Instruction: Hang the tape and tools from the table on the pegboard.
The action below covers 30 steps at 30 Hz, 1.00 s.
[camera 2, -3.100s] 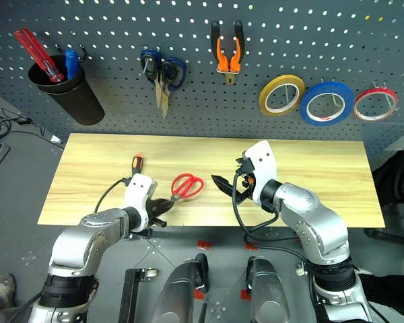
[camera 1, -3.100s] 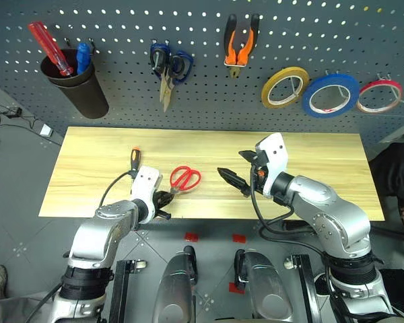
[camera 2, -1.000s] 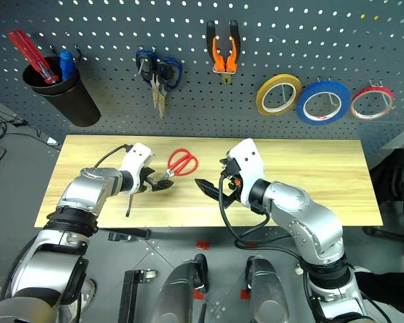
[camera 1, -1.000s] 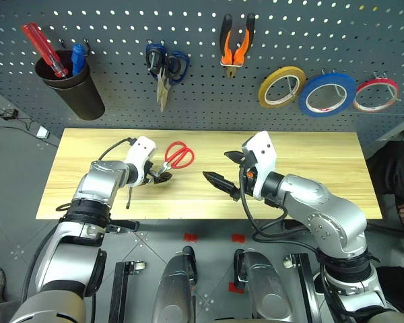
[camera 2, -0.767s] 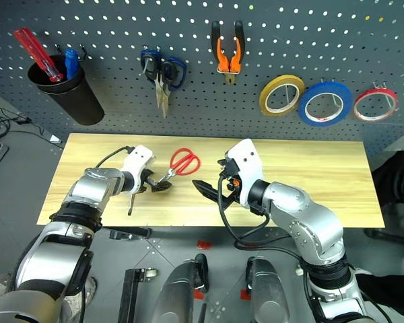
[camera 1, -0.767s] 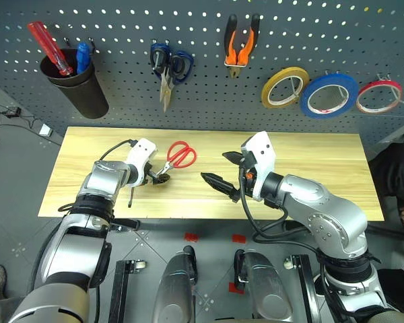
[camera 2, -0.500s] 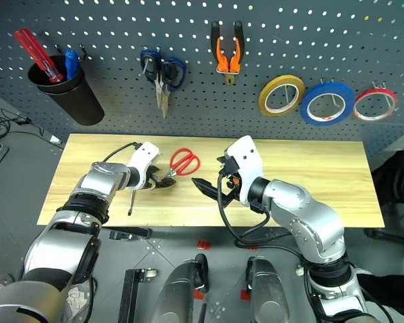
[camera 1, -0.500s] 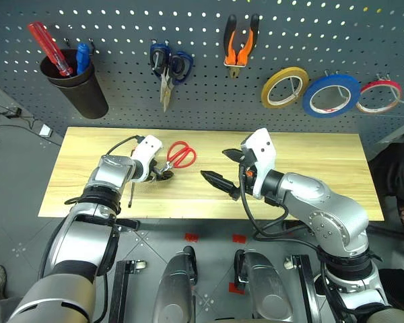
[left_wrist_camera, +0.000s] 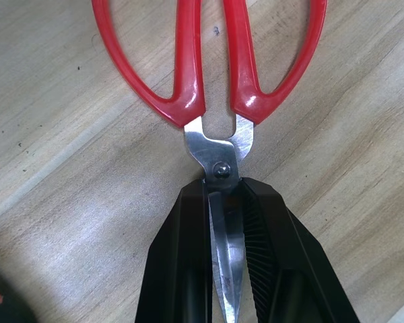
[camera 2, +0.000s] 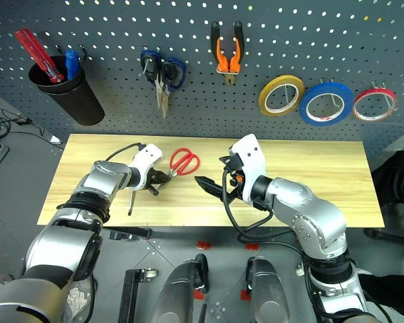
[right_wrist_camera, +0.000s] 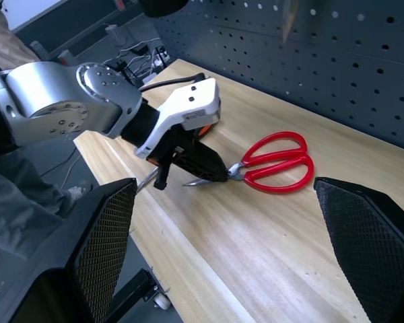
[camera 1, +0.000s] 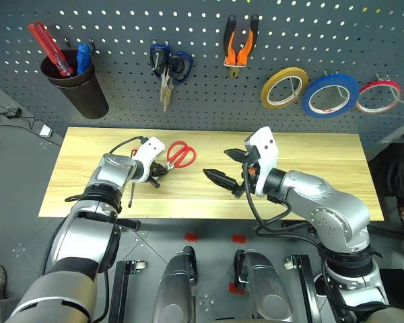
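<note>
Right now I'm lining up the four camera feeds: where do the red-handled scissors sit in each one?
Left eye view: red-handled scissors on the table, left of centre, blades in the left gripper.
Right eye view: same spot, below the blue-handled scissors.
Left wrist view: handles at the top, blades clamped between the black fingers.
Right wrist view: centre.
Shared landmark: the left gripper shut on the blades.
</note>
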### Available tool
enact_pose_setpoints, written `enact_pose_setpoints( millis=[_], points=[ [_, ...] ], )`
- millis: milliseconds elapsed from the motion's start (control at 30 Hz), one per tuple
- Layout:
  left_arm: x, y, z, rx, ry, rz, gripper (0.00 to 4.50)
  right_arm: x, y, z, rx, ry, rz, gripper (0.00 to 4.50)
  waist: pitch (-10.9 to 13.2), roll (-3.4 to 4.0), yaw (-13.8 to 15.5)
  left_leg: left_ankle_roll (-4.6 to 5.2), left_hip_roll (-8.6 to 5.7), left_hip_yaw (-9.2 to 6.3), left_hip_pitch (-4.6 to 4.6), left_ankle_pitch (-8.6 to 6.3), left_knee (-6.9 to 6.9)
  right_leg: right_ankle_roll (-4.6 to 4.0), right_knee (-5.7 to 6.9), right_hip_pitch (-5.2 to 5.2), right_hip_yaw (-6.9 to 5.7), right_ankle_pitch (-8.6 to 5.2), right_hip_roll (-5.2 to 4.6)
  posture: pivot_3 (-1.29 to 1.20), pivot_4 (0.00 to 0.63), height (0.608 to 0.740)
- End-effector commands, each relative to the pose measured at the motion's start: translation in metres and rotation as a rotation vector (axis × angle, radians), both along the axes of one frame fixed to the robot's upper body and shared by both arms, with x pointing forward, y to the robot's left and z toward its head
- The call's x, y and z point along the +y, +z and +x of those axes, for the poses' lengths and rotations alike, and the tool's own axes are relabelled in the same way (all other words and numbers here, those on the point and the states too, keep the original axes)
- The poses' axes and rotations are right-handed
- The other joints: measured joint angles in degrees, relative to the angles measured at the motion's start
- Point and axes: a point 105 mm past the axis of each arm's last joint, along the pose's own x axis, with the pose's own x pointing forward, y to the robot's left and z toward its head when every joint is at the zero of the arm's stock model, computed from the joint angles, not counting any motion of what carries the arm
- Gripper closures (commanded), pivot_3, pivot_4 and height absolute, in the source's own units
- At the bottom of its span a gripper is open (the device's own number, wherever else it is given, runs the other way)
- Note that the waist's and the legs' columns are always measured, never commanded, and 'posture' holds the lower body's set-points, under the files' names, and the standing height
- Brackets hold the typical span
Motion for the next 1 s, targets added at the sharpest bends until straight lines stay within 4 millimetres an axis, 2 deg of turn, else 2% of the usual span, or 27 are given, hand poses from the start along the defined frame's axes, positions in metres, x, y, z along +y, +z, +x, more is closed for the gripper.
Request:
enact_pose_setpoints(
  millis=[33,133,233,300,433,667,733,800,900,1000],
  points=[
    [0.005,-0.01,-0.004,-0.039,0.042,-0.029,4.17,-0.003,0.011,-0.004,-0.071,-0.011,0.005,0.0,0.0,0.0,-0.05,0.0,0.0,0.0,0.01,0.0,0.0,0.0,0.02,0.0,0.0,0.0,-0.01,-0.22,0.356,0.74],
    [0.006,0.005,-0.005,-0.173,0.027,-0.063,4.17,-0.006,0.013,-0.009,-0.169,-0.009,-0.066,0.0,0.0,0.0,-0.35,0.0,0.02,0.0,0.0,0.0,0.01,0.0,0.04,-0.01,0.05,0.0,-0.04,-0.24,0.357,0.74],
    [0.007,0.022,-0.019,-0.356,0.013,-0.073,4.17,-0.006,0.019,-0.023,-0.315,0.024,-0.1,0.0,0.0,0.0,-0.74,0.0,0.02,-0.01,-0.03,0.0,-0.07,0.0,-0.11,-0.02,0.08,0.0,-0.08,-0.24,0.354,0.74],
    [0.006,0.035,-0.038,-0.489,-0.018,-0.049,4.17,-0.002,0.023,-0.034,-0.382,0.076,-0.102,0.0,0.01,-0.01,-1.28,-0.01,0.05,-0.03,-0.08,0.0,-0.14,0.0,-0.24,-0.02,0.07,0.0,-0.08,-0.24,0.354,0.74],
    [-0.002,0.063,-0.072,-0.702,-0.024,-0.054,4.17,0.0,0.026,-0.044,-0.413,0.134,-0.082,0.0,0.01,-0.01,-1.6,-0.02,0.09,-0.09,-0.06,0.0,-0.11,-0.01,-0.23,0.05,-0.01,0.01,-0.08,-0.24,0.349,0.74],
    [0.003,0.098,-0.111,-0.975,0.059,0.085,4.17,-0.002,0.036,-0.044,-0.465,0.137,-0.043,0.0,-0.01,0.0,-1.5,0.05,0.08,-0.11,0.03,-0.01,-0.08,-0.09,-0.19,0.12,0.0,0.16,-0.11,-0.23,0.327,0.74],
    [-0.003,0.103,-0.135,-1.053,0.039,0.136,4.17,-0.005,0.04,-0.042,-0.485,0.125,-0.037,0.0,-0.09,-0.11,-1.45,0.05,0.09,-0.11,0.01,-0.01,-0.08,-0.09,-0.18,0.1,-0.01,0.17,-0.1,-0.22,0.316,0.74],
    [-0.005,0.109,-0.15,-1.104,0.047,0.167,4.17,-0.008,0.044,-0.039,-0.505,0.115,-0.034,0.0,-0.15,-0.14,-1.53,0.06,0.07,-0.08,0.0,-0.01,-0.1,-0.09,-0.23,0.09,0.02,0.17,-0.11,-0.21,0.307,0.74],
    [-0.004,0.12,-0.152,-1.149,0.091,0.167,4.17,-0.011,0.051,-0.032,-0.543,0.086,-0.026,0.0,-0.19,-0.16,-1.23,0.05,0.1,-0.1,0.0,0.0,-0.14,-0.1,-0.21,0.09,-0.04,0.17,-0.07,-0.19,0.292,0.74],
    [-0.006,0.133,-0.14,-1.189,0.119,0.137,4.17,-0.012,0.062,-0.023,-0.574,0.055,-0.001,0.0,-0.62,-0.17,-0.91,0.17,0.1,-0.15,0.0,-0.04,-0.1,-0.1,-0.14,0.09,-0.07,0.18,-0.04,-0.18,0.283,0.74]
  ],
)
